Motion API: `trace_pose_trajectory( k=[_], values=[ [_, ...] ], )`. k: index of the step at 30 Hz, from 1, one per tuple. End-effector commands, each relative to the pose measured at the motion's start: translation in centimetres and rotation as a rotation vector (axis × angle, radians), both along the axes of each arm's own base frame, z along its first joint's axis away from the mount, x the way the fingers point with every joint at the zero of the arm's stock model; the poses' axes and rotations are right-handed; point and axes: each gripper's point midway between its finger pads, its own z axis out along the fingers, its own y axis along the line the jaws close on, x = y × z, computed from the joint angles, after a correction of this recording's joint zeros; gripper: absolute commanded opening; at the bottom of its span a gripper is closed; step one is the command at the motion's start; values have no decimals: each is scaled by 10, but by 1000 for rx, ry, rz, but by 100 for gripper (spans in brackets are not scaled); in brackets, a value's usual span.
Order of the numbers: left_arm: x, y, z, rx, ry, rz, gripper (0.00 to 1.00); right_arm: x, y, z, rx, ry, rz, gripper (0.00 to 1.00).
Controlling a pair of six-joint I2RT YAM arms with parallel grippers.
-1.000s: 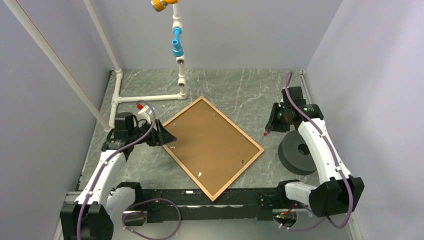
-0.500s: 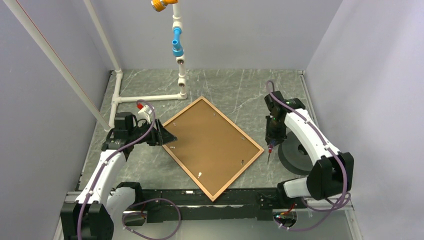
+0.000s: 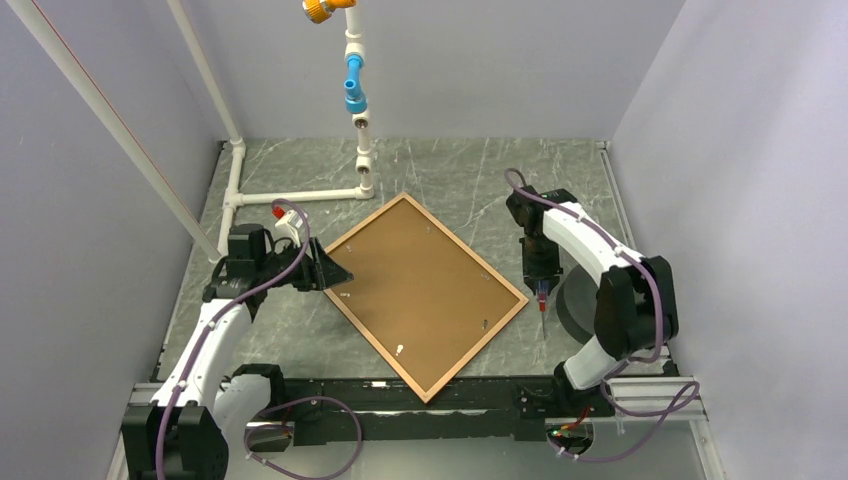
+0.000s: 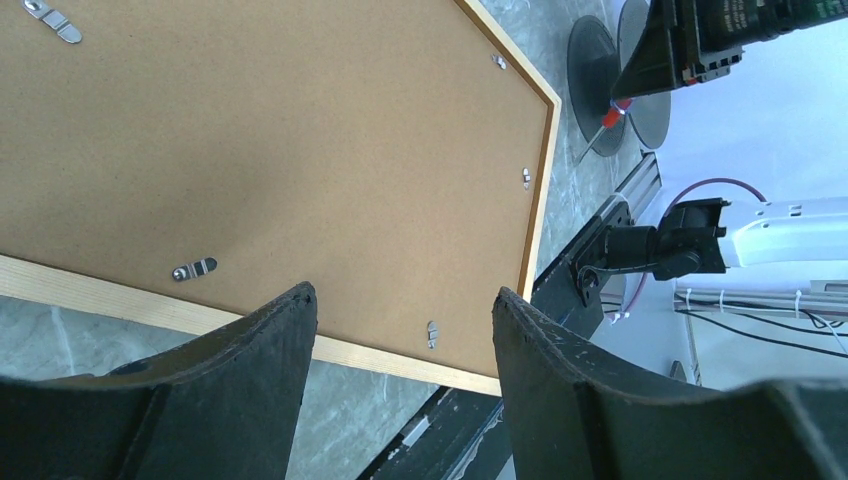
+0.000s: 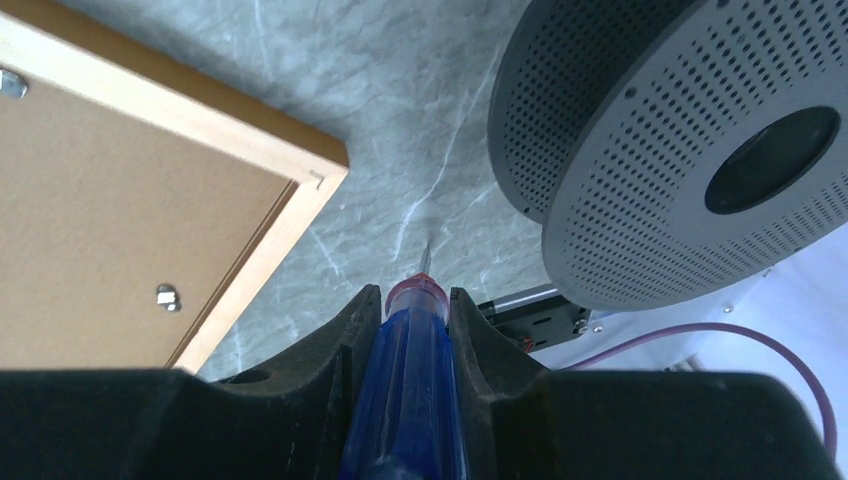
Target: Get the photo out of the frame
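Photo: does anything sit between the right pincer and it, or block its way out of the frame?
Yes. The frame lies face down, so the brown backing board covers the photo, which isn't visible. Small metal tabs sit along the board's edges. The right pincer, holding a screwdriver, is over the table beside the frame's corner.

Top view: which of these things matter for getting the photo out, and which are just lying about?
Job: frame, face down; backing board; its metal clips; screwdriver in the right hand; open left hand at the frame's edge.
Lying about: perforated grey spool; white pipe structure.
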Motion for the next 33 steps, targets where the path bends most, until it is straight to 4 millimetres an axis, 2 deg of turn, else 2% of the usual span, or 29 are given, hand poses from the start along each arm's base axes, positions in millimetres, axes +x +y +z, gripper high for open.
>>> trace_pose_trajectory(
  k=[1,9,15,21,29,33],
  values=[
    [4,-1,7,-11,-56,-28,68,25,-7,-6,-72,-40,10,3],
    [6,1,4,-3,-43,-19,68,46,-9,-32,-68,-74,8,9],
    [5,0,5,-5,-48,-22,69,47,-5,-52,-57,-45,12,18],
    [6,1,2,3,-40,-13,69,46,-12,-66,-96,-36,3,27],
    [7,1,0,-2,-28,-17,68,38,-15,-80,-111,-14,2,43],
    [7,1,0,-1,-31,-16,69,37,-15,-78,-111,-22,1,49]
  ],
)
